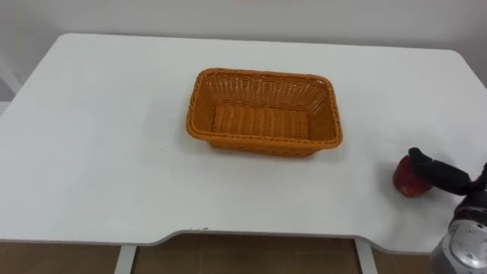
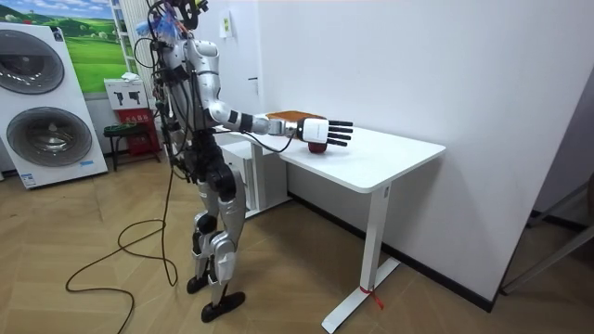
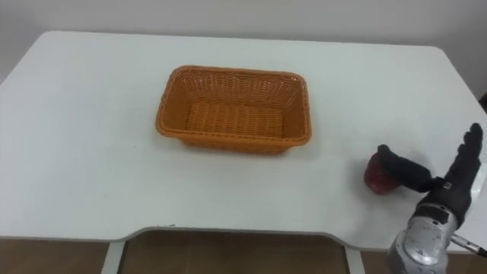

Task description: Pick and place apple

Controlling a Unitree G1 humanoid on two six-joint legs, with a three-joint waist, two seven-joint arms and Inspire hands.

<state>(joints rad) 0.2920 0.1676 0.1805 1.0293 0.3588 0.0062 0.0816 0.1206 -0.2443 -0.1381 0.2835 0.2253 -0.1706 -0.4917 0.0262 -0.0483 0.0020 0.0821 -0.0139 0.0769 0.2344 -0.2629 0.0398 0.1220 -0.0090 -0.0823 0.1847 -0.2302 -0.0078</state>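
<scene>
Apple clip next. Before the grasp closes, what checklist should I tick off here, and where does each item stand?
1. Apple resting on the table, right of the basket: ok.
2. Right hand beside the apple, thumb lying across its top: ok.
3. Fingers curled round the apple: not ok, they point straight out.
4. Basket upright and empty, ready to receive: ok.
5. Table between apple and basket free of other things: ok.
6. Palm touching the apple's right side: cannot tell, the thumb hides it.
</scene>
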